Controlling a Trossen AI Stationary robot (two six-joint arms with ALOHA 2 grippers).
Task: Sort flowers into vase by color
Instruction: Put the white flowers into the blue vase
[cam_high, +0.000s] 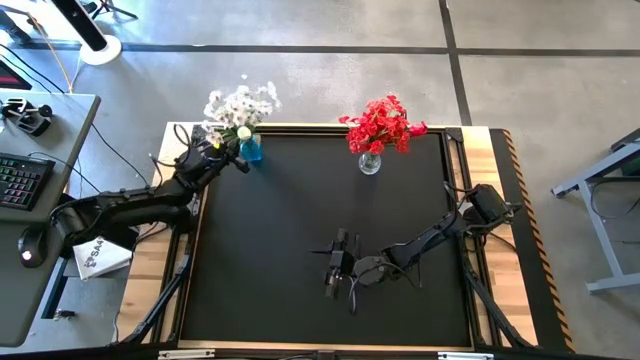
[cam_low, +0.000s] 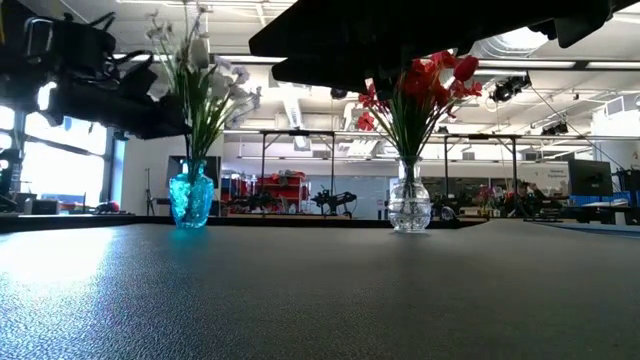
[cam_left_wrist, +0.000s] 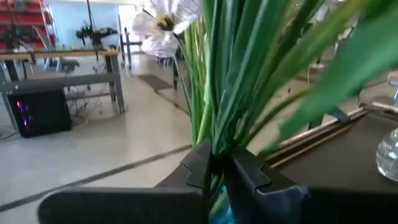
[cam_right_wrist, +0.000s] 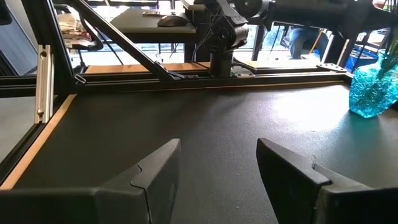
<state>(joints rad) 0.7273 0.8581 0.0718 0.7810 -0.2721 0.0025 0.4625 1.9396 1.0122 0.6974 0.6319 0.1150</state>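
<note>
**Flowers stand in two vases at the desk's far edge**

Flowers fill both vases, and the black mat of the desk (cam_high: 300, 210) carries nothing else between the arms.

Nearest, at the middle of the desk toward its front edge, the right gripper (cam_high: 335, 268) hovers low over the mat, its jaws spread apart and holding nothing; the right wrist view shows bare mat between its two fingers (cam_right_wrist: 149, 180).

Farther back on the right, the clear glass vase (cam_high: 370, 162) stands upright on the mat near the far edge, holding the red flowers (cam_high: 384, 125) in a full bunch.

At the far left corner the blue glass vase (cam_high: 250, 150) stands upright with the white flowers (cam_high: 238, 106) spreading above it. The left gripper (cam_high: 222, 148) reaches in from the left at the height of the stems. In the left wrist view its jaws are drawn nearly together around green stems (cam_left_wrist: 214, 93) just above the blue vase's mouth, the stems rising from between the fingers (cam_left_wrist: 249, 168). Whether the stems are pinched tight cannot be told.
</note>
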